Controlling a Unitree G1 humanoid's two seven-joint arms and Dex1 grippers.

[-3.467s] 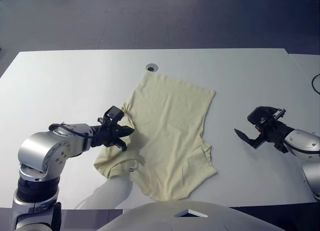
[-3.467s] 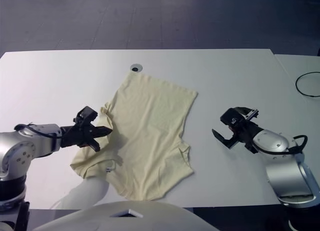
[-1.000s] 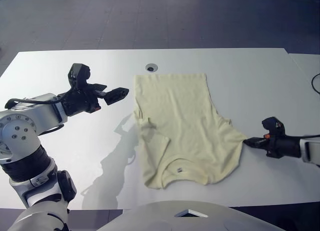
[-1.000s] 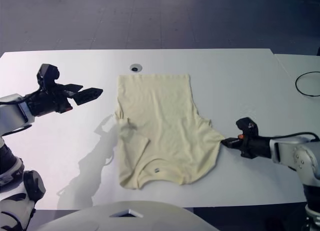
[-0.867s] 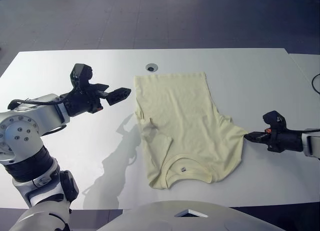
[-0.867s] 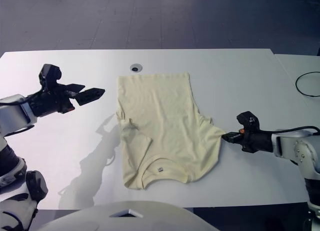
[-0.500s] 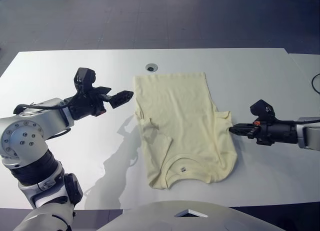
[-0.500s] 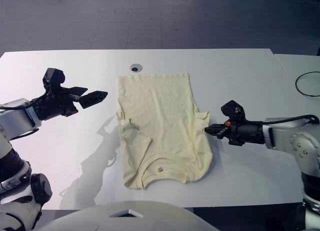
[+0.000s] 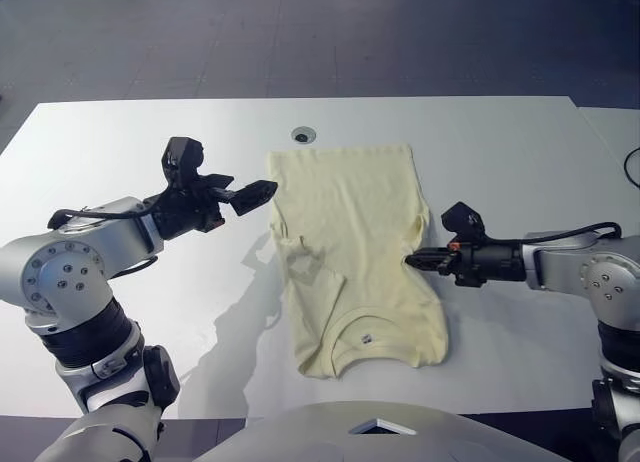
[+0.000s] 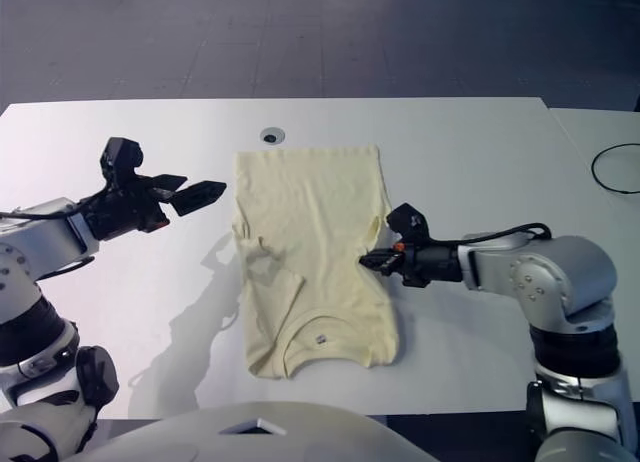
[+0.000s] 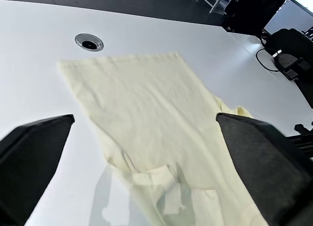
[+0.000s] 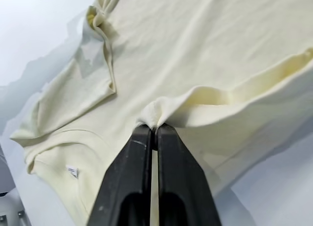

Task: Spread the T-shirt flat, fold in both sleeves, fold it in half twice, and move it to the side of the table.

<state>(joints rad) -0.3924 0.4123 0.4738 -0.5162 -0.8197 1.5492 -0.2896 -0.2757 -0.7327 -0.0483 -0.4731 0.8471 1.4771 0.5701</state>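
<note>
A pale yellow T-shirt point(image 9: 345, 232) lies on the white table point(image 9: 120, 152), hem at the far side, collar toward me. Its left sleeve point(image 9: 308, 272) is folded in over the body. My right gripper point(image 9: 412, 263) is shut on the right sleeve point(image 12: 161, 108) and holds that fold over the shirt's right side. My left gripper point(image 9: 258, 194) hovers open above the table just left of the shirt's far left corner, holding nothing. In the left wrist view its two dark fingers point(image 11: 29, 143) frame the shirt point(image 11: 146, 113).
A round cable hole point(image 9: 303, 135) sits in the table just beyond the shirt's hem. A black cable loop point(image 10: 615, 169) lies on the neighbouring surface at far right. Bare tabletop stretches on both sides of the shirt.
My right gripper has dragged the right sleeve leftward, from stretched out at the side to folded over the shirt's body. My left gripper has drifted right, closer to the shirt's far left corner.
</note>
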